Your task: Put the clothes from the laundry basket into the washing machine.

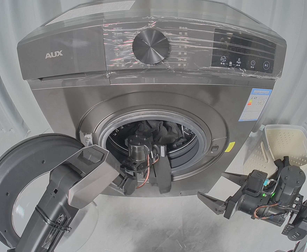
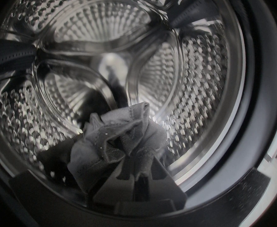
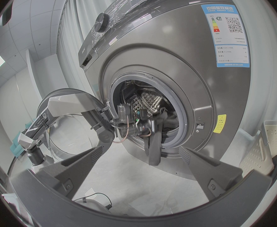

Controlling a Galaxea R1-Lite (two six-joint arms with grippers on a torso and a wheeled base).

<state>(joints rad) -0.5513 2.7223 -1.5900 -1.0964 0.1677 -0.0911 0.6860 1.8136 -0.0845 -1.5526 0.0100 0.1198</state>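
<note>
The grey washing machine (image 1: 150, 88) stands with its round door (image 1: 17, 172) swung open to the left. My left arm reaches through the opening (image 3: 151, 111). Inside the steel drum (image 2: 113, 48), my left gripper (image 2: 125, 164) is shut on a bunched dark grey cloth (image 2: 119, 139). One strip of this dark cloth (image 1: 164, 174) hangs out over the door seal and down the front (image 3: 154, 145). More dark fabric (image 1: 160, 130) lies in the drum mouth. My right gripper (image 1: 211, 185) is open and empty, low at the right, in front of the cream laundry basket (image 1: 289, 147).
The basket (image 3: 271, 142) leans against the machine's right side, and dark cloth still lies at its near edge. White curtains hang behind and beside the machine. Bare grey floor (image 1: 153, 221) lies in front of the machine, between the open door and my right arm.
</note>
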